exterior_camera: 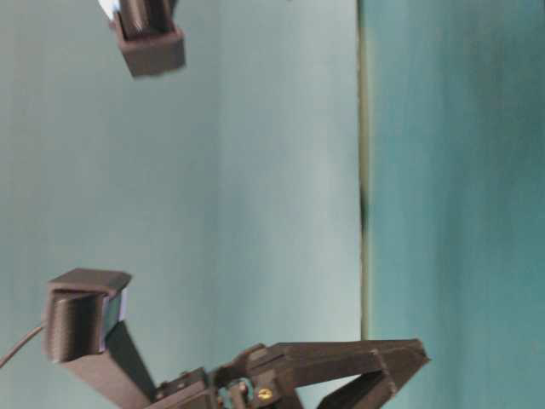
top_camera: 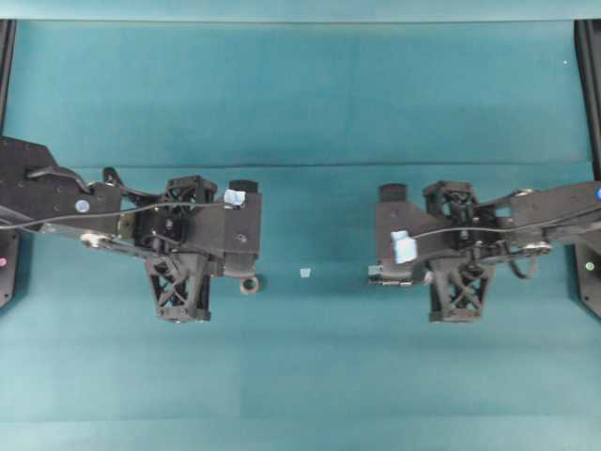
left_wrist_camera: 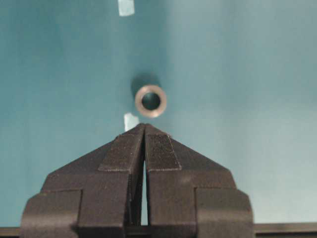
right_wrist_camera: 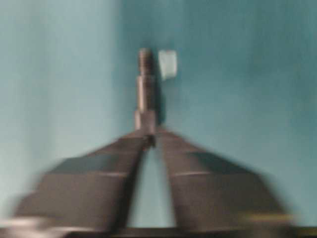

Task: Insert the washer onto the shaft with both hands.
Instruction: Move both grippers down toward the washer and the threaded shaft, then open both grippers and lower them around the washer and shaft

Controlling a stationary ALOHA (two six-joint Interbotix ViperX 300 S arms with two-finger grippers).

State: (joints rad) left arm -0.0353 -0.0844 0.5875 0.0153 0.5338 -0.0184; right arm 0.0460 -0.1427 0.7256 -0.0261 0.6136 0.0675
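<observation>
washer (top_camera: 250,285) left, shaft (top_camera: 385,274) right

Black latticed arms (top_camera: 178,272), cables, blue tape tags (top_camera: 235,197)

A: How do the arms sit in the overhead view?
B: The left arm reaches in from nine o'clock, the right from three, claws facing each other, well apart.
A: And the claws?
B: The left claw (left_wrist_camera: 144,130) has its fingers pressed together. The right claw (right_wrist_camera: 151,136) is blurred, tips nearly meeting.
</observation>
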